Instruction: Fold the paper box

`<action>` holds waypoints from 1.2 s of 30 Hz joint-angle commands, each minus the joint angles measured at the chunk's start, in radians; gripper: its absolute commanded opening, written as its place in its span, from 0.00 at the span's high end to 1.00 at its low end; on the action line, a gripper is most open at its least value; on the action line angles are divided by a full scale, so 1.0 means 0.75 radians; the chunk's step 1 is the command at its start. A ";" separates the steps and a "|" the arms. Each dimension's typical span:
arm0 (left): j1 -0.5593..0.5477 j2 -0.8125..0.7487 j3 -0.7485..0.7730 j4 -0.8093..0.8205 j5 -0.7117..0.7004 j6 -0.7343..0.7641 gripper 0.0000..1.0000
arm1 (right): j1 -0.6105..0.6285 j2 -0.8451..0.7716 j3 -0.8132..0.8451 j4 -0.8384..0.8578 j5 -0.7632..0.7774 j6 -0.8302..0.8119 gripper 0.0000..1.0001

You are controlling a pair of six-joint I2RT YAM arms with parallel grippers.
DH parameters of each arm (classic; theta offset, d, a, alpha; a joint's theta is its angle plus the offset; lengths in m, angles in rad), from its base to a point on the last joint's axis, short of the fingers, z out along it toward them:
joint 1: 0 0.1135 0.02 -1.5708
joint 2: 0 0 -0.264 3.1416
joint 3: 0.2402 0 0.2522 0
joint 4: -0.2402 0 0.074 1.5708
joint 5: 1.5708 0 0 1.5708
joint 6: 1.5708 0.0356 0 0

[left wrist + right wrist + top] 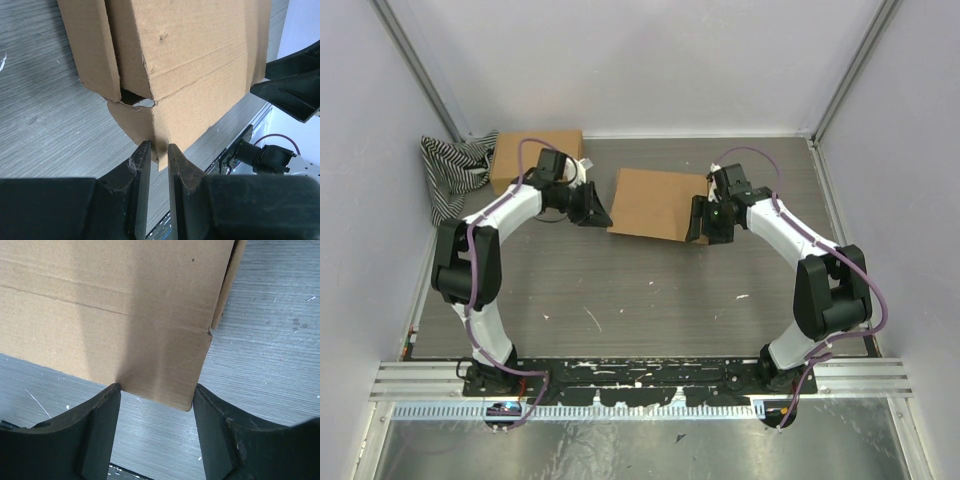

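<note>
**Item 1. Paper box** (655, 203): brown corrugated card, standing up as a box on the grey wood-grain worktop (620, 290), about the middle of it and between the two arms. Creases and slits between its flaps show in the left wrist view, with a small torn gap where two flaps meet.

**Item 2. Left claw** (592, 210): at the left edge of the paper box. Its two black fingers (142, 165) are drawn close together, with the lowest corner of a flap filling the narrow gap between them, but they are not yet clamped on that corner of the paper box.

**Item 3. Right claw** (705, 222): at the right edge of the paper box, opposite the left claw. Its fingers (102, 420) stand wide apart and straddle a corner of the card. One fingertip meets the card's lower edge and the other sits just beside the corner. The claw is not clamped on anything.

**Item 4. Second cardboard box** (535, 155): brown, beyond and to the left of the paper box, at the far edge of the worktop, behind the left arm.

**Item 5. Striped cloth** (455, 170): black and white, crumpled, further left of the paper box than item 4, touching that box and lying against the left wall.
</note>
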 commanded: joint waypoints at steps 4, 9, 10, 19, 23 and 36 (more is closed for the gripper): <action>-0.006 0.057 -0.019 0.016 0.075 0.002 0.75 | 0.007 0.006 0.095 0.010 0.006 -0.010 0.36; -0.006 0.090 -0.067 0.062 0.078 -0.011 0.75 | 0.006 0.035 0.113 0.003 0.039 -0.027 0.36; -0.006 0.095 -0.078 0.079 0.085 -0.020 0.75 | 0.006 0.042 0.113 0.003 0.040 -0.030 0.36; -0.007 0.144 -0.101 0.166 0.138 -0.060 0.76 | 0.006 0.057 0.110 0.015 0.054 -0.038 0.36; -0.005 0.137 -0.129 0.275 0.244 -0.153 0.77 | 0.006 0.016 0.117 0.008 0.009 -0.038 0.37; 0.004 0.137 -0.153 0.333 0.278 -0.199 0.77 | -0.005 0.024 0.168 -0.039 -0.015 -0.071 0.35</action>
